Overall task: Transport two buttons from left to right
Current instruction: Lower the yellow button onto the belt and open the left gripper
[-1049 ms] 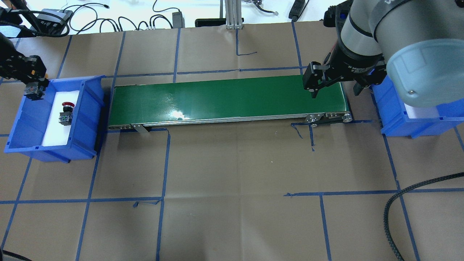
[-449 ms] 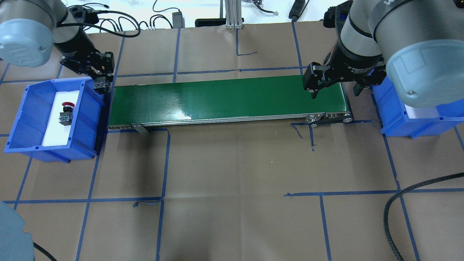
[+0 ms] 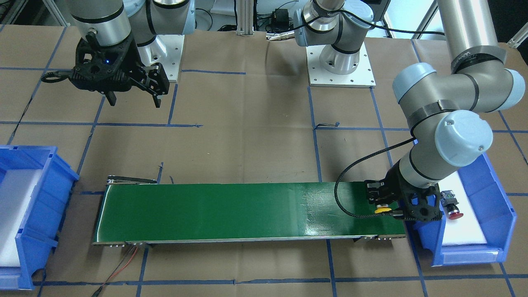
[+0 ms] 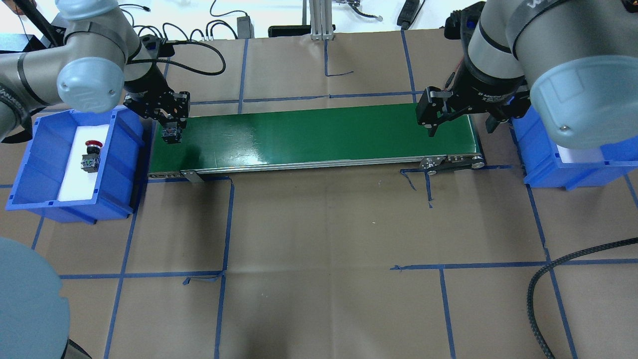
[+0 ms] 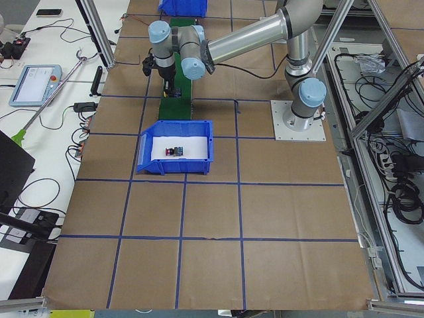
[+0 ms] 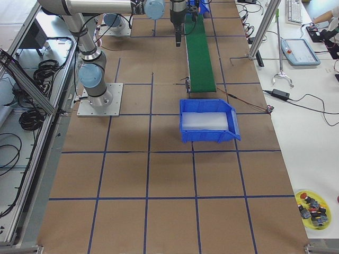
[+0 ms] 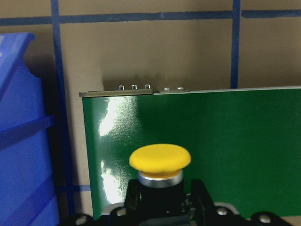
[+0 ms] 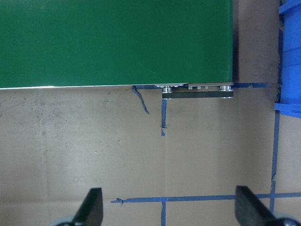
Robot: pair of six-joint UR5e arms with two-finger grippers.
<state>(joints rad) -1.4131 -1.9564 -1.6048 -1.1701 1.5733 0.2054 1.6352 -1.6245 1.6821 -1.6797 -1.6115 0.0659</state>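
My left gripper is shut on the yellow button and holds it just above the left end of the green conveyor belt. In the left wrist view the yellow cap sits in front of the jaws, over the belt. The red button lies on white foam in the left blue bin; it also shows in the front view. My right gripper is open and empty, raised over the table beside the belt's right end.
The right blue bin with a white foam floor stands past the belt's right end. Blue tape lines cross the brown paper table. A black cable lies at the front right. A yellow dish with several spare parts sits far off.
My left gripper has moved right with the yellow button, from the far-left corner of the left bin to above the belt's left end. The right arm has not moved.
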